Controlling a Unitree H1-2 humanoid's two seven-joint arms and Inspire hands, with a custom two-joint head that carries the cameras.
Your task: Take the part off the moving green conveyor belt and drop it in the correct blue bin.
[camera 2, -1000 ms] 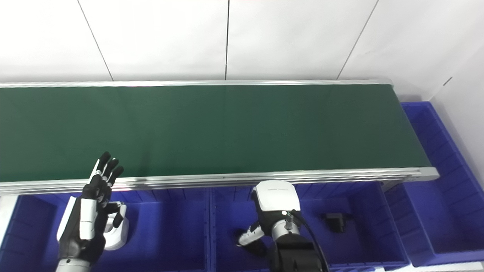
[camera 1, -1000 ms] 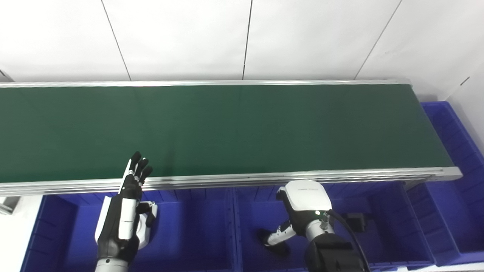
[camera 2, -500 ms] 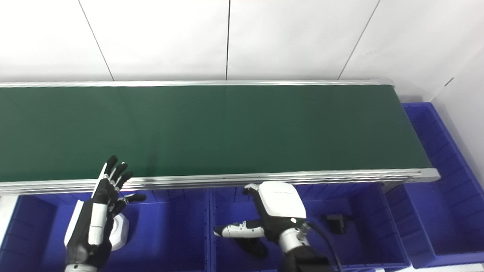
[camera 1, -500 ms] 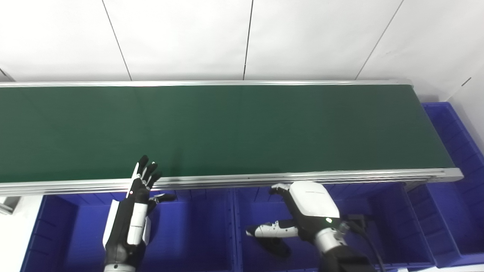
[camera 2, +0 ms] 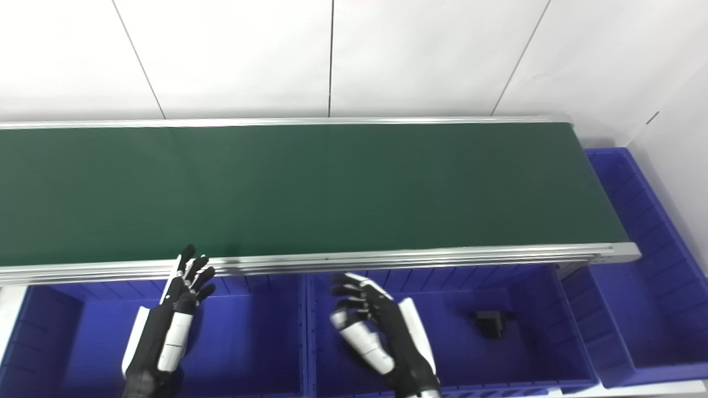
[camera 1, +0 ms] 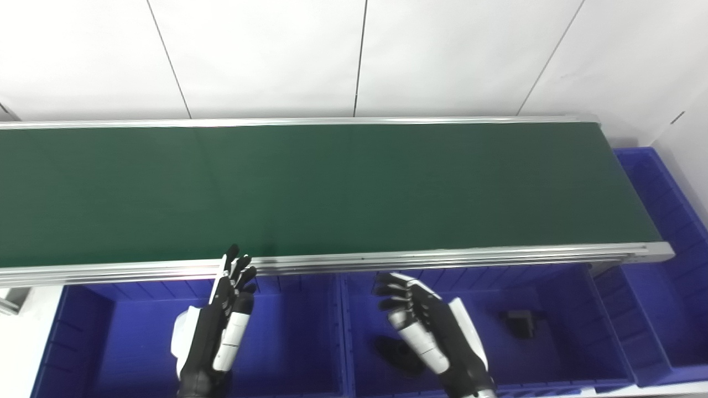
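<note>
The green conveyor belt (camera 1: 354, 188) runs across the view with no part on it. My left hand (camera 1: 221, 326) hovers over the left blue bin (camera 1: 121, 354), just below the belt's near rail, fingers straight and apart, holding nothing. Over the middle blue bin (camera 1: 558, 342) my right hand (camera 1: 431, 331) is open, its fingers loosely curled and pointing left. A small black part (camera 1: 517, 323) lies in that bin to the right of the hand. A dark shape (camera 1: 394, 354) shows on the bin floor beside the right hand; I cannot tell whether it is a part or a shadow.
The belt's aluminium rail (camera 1: 442, 257) runs between the belt and the bins. A third blue bin (camera 1: 680, 309) wraps around the belt's right end. A white panelled wall (camera 1: 354, 55) stands behind the belt.
My right hand has turned over, from white back up with fingers hanging into the bin to fingers curled toward the left. My left hand has shifted right and a little nearer.
</note>
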